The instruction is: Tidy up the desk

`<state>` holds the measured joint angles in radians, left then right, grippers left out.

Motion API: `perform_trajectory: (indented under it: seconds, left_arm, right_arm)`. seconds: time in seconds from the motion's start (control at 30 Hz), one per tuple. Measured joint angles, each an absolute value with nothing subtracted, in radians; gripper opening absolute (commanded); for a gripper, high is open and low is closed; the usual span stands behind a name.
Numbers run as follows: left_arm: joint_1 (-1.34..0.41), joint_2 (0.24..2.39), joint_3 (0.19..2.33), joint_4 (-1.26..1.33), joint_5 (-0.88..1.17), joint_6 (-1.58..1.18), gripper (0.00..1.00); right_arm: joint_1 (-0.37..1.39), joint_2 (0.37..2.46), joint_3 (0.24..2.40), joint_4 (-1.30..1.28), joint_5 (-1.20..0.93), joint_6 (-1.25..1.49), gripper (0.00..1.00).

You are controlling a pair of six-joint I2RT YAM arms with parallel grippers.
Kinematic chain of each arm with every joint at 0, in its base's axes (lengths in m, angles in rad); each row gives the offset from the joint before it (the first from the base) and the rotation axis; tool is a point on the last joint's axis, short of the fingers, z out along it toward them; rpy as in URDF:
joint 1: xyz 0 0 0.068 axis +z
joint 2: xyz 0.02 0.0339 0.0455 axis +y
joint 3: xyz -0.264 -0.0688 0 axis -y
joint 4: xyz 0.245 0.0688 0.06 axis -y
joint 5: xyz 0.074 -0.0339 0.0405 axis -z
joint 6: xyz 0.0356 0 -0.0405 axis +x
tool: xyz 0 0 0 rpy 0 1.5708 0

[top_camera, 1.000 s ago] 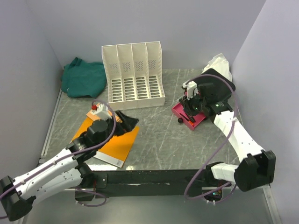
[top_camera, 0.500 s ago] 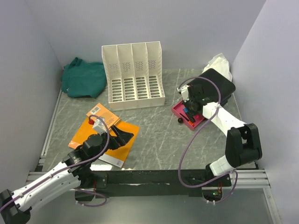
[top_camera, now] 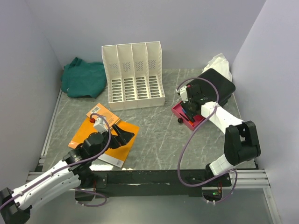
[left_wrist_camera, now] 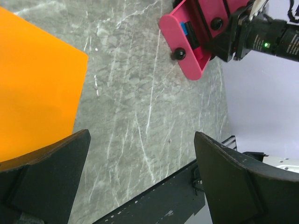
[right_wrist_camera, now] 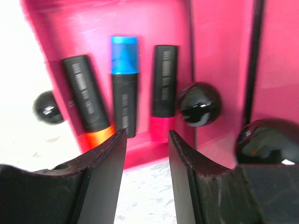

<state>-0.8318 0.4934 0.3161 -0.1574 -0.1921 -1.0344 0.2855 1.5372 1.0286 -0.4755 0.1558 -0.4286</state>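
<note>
Right tool (right_wrist_camera: 145, 140) parted, dark grey-green white-veined desk (top_camera: 159, 135)

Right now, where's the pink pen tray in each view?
Top external: pink pen tray sits right of centre.
Left wrist: top right, cut off by the top edge.
Right wrist: fills most of the frame.
Shared landmark: the small black ball just outside its rim.

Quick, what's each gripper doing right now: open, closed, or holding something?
Left gripper: open wide, empty, over the dark grey-green stone-look desk.
Right gripper: partly open, gripping nothing, just above the pink plastic tray.
</note>
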Motion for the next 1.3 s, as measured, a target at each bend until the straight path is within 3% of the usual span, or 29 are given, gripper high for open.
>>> perform_trajectory:
  seconds: [0.17,0.27,0.4,0.67,1.3]
  left_arm:
    - [-0.832,0.474,0.353,-0.18,-0.199,-1.007,0.99]
    - [-0.832,0.461,0.36,-0.189,-0.204,-1.002,1.0]
    - [-0.831,0.452,0.36,-0.206,-0.207,-1.003,0.99]
    - [-0.832,0.435,0.36,-0.21,-0.208,-1.007,1.0]
    - [-0.831,0.45,0.36,-0.209,-0.208,-1.007,1.0]
  right_arm:
    - [0.29,1.458,1.049,-0.599,-0.078,-0.502,0.44]
    - [0.303,1.396,1.059,-0.661,-0.261,-0.558,0.35]
    - [0.361,1.396,1.058,-0.67,-0.352,-0.574,0.0]
    - [0.416,1.547,1.037,-0.613,-0.174,-0.522,0.0]
    - [0.419,1.66,0.935,-0.347,0.327,-0.491,0.04]
